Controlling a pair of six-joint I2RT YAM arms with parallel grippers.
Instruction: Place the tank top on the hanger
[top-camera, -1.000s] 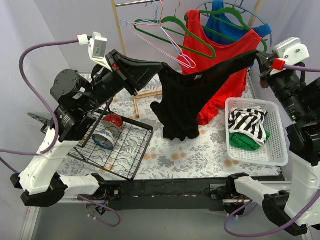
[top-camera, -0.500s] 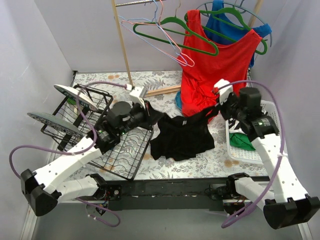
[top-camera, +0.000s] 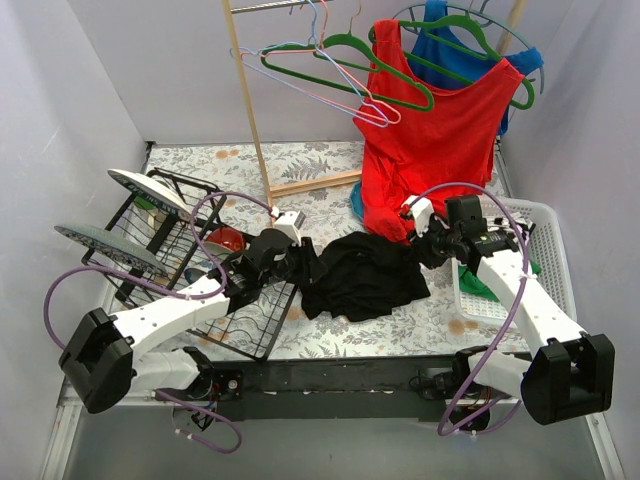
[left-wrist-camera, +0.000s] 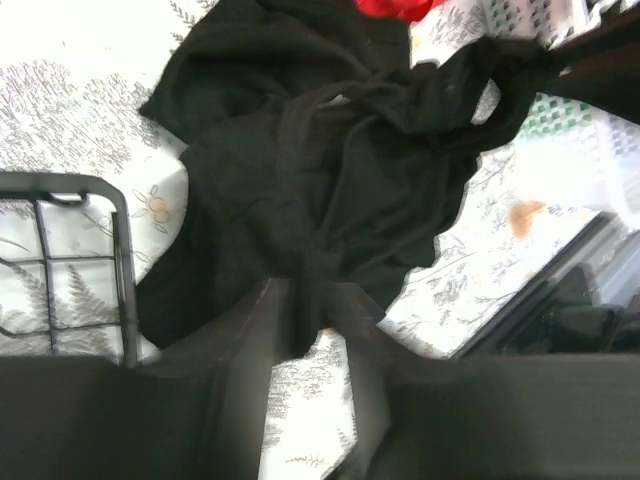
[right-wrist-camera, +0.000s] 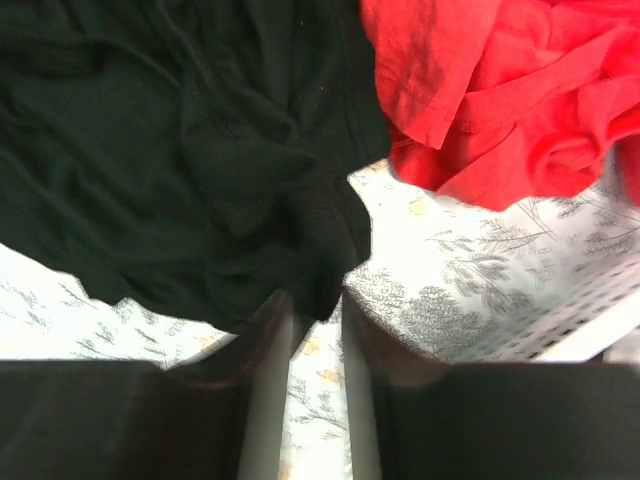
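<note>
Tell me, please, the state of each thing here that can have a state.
black tank top, crumpled on the table, released at both ends, not yet hung.
green hanger, hanging from the clothes rack, bare.
red tank top, hanging from the clothes rack.
left gripper, jaws opening, letting go of the black tank top.
right gripper, jaws opening, letting go of the black tank top.

My top view is bright and evenly lit, sharp across the counter (top-camera: 330, 165), with only soft shadows beneath the tank top (top-camera: 365, 280). In my wrist views the left gripper (left-wrist-camera: 305, 300) and right gripper (right-wrist-camera: 315, 300) loom dark and blurred along the bottom. Pale counter patches glare white.
</note>
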